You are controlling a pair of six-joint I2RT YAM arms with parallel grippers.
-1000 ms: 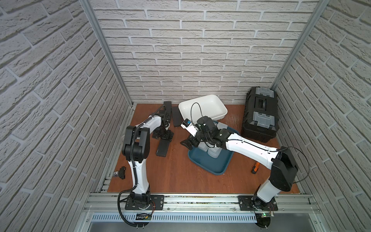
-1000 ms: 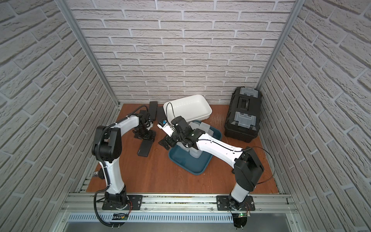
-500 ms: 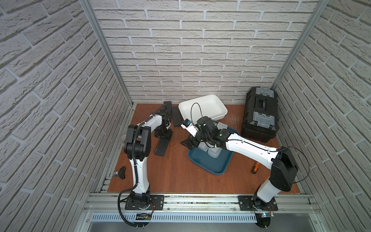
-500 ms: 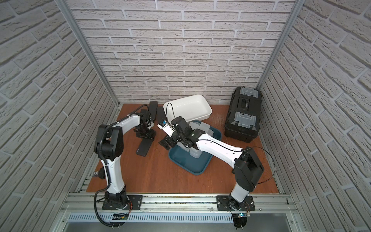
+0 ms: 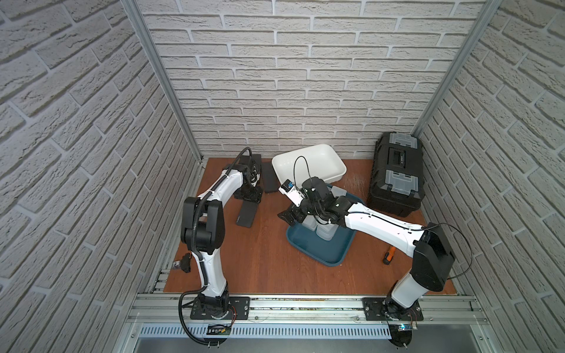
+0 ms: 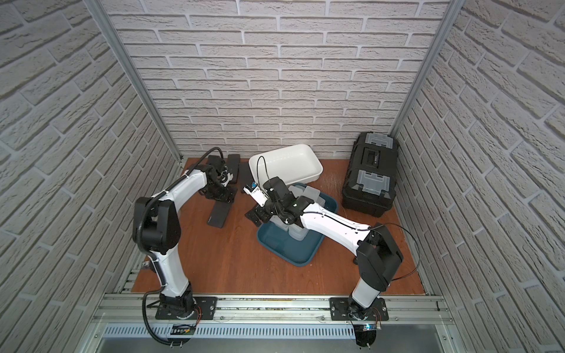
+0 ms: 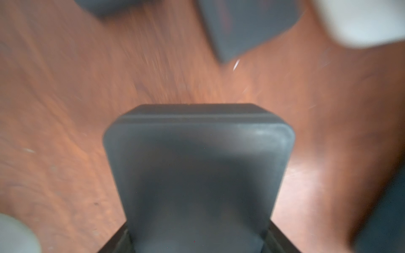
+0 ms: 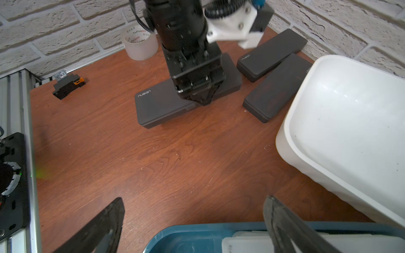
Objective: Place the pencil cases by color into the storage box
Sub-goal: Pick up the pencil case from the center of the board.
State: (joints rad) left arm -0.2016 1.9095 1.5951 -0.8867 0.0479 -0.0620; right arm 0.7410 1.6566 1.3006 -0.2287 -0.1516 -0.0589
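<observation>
Where the right wrist view starts, at its lower edge, we see the right gripper [image 8: 194, 199] with its two dark fingers spread wide and nothing between them. It hangs over the far rim of the blue tray [image 8: 186, 236]. Frosted white pencil cases [image 8: 247, 243] lie in that tray at the lower right of the frame, pale and translucent with rounded corners. In a top view they show as a small pile [image 5: 325, 235] partly hidden under the right arm.

Past the tray we see bare wooden table [image 8: 153, 164]. Just above the centre of the frame lies a matte black pencil case [image 8: 157, 107], long and flat, with pale lettering at one end. The left gripper [image 8: 203, 100] comes straight down on it, jaws closed on its long edge. The left wrist view is blurred, but the case's rounded end [image 7: 197, 175] fills its lower middle.

Farther up and to the right, two more black cases [image 8: 271, 52] lie flat on the table, side by side and nearly touching, next to the white tub [image 8: 295, 131] on the right edge. A clear tape roll [image 8: 140, 43] stands at the top, against the brick wall. In both top views a closed black toolbox [image 5: 396, 174] sits at the far right.
</observation>
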